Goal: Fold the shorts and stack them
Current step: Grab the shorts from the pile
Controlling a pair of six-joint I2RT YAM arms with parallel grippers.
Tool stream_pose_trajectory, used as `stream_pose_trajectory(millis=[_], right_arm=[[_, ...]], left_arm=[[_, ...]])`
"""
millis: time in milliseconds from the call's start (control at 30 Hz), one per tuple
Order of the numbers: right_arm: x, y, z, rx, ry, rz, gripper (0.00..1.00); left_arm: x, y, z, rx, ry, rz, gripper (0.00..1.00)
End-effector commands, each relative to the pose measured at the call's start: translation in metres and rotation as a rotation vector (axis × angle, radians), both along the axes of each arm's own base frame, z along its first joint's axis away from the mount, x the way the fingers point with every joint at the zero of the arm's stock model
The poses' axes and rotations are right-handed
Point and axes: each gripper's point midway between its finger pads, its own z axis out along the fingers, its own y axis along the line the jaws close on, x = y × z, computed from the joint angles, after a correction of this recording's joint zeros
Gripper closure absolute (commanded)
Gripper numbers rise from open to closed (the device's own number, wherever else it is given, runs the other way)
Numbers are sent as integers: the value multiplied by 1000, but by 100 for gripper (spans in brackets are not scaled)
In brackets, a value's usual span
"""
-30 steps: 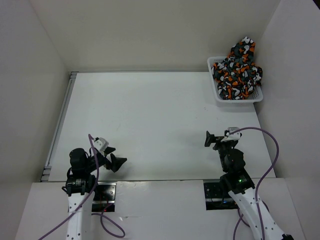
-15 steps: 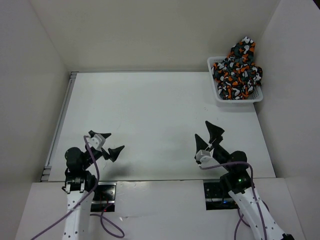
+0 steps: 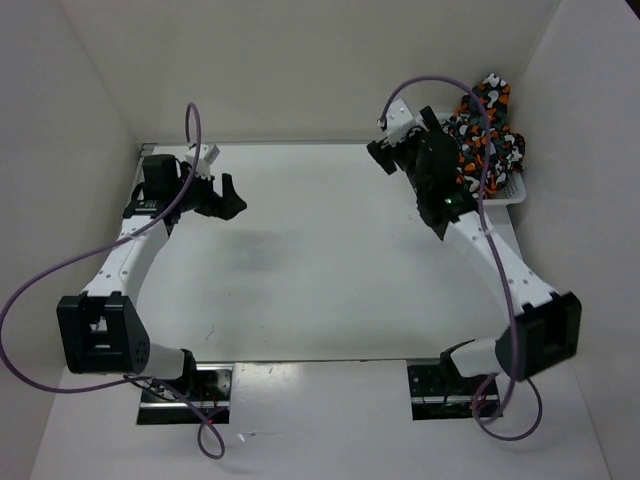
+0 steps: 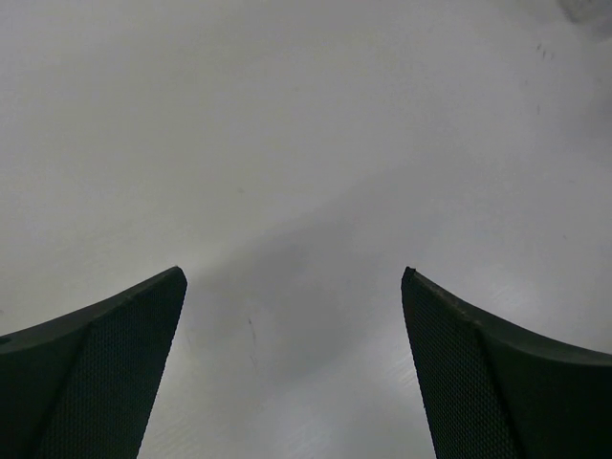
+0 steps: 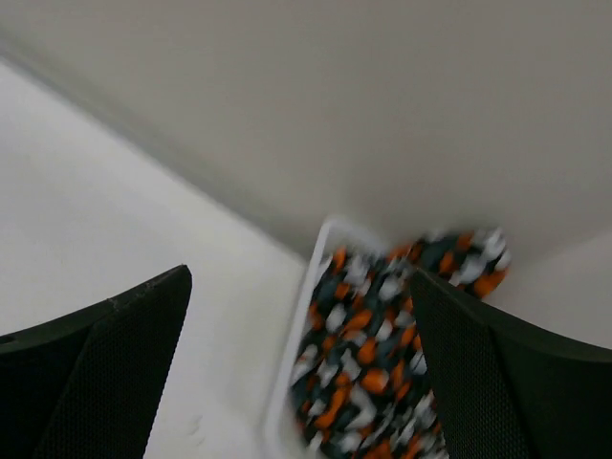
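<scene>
At the far right corner of the bench (image 3: 300, 270), the shorts (image 3: 487, 135) lie heaped in a white basket (image 3: 512, 193). The pile rises above the rim and leans against the side wall (whether it is one pair or several, the bundle does not show). The right pincer (image 5: 301, 277) hangs near the basket, on its left side, with its jaws spread wide and nothing between them. Through the gap its own camera sees the basket's near rim and the orange, white and black print, blurred. The left pincer (image 4: 294, 275) is out over the far left part of the bench, well apart from the shorts. It is likewise spread wide and holds nothing, with only bare white surface and a soft shadow between its fingers. Both arms are stretched far forward from their bases at the near edge.
</scene>
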Motion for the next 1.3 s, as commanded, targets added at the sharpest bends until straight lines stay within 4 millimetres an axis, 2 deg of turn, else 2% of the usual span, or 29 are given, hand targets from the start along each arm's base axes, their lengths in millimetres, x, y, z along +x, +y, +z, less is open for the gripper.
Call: stream_pose_trajectory(millis=[0,33,67,100,167,200,300,367,500,533,600,667,700,767,867,900,1033,1133,1167,1267], right_arm=[[34,-58,-82,244,287,-402,0],[35,-70,-112,257,397,-484,0],[51,-98,-151,385,482,-625,0],[61,-116,-145,477,473,-685,5],[67,-150,-155,651,465,-832,13],[77,-174,-148,693,429,-893,15],[81,-198,-125,756,312,-993,15],[79,-212,-129,769,291,-1042,11],[75,-254,-158,769,309,-1160,8],[73,-274,-166,752,301,-1207,8],[74,-294,-179,735,314,-1231,7],[75,-297,-194,717,343,-1229,4],[80,-299,-192,696,330,-1215,4],[85,-301,-204,670,346,-1216,1],[92,-302,-215,648,359,-1216,1],[94,-303,-210,653,348,-1211,1],[98,-303,-229,638,379,-1223,3],[97,-306,-239,630,385,-1249,11],[98,-307,-235,631,372,-1254,15],[103,-309,-239,621,370,-1249,32]], left_arm=[[-8,-2,-18,21,102,11,0],[-7,-6,-23,21,106,0,0],[-4,-6,-25,21,103,0,0],[-3,-4,-26,27,104,9,0],[3,-3,-33,33,105,18,0],[4,-1,-34,38,105,25,0],[3,-3,-40,33,116,18,0],[-1,-4,-48,28,133,10,0],[-9,-5,-59,23,159,2,0],[-11,-5,-57,23,160,2,0],[-15,-5,-62,22,181,1,0],[-15,-5,-62,22,182,1,0],[-17,-6,-64,22,191,1,0],[-16,-6,-70,22,209,1,0],[-16,-7,-74,17,221,-7,0],[-16,-7,-74,17,221,-7,0],[-14,-7,-77,17,231,-7,0],[-14,-8,-76,11,231,-14,0],[-14,-8,-76,11,231,-14,0],[-14,-8,-76,11,231,-14,0]])
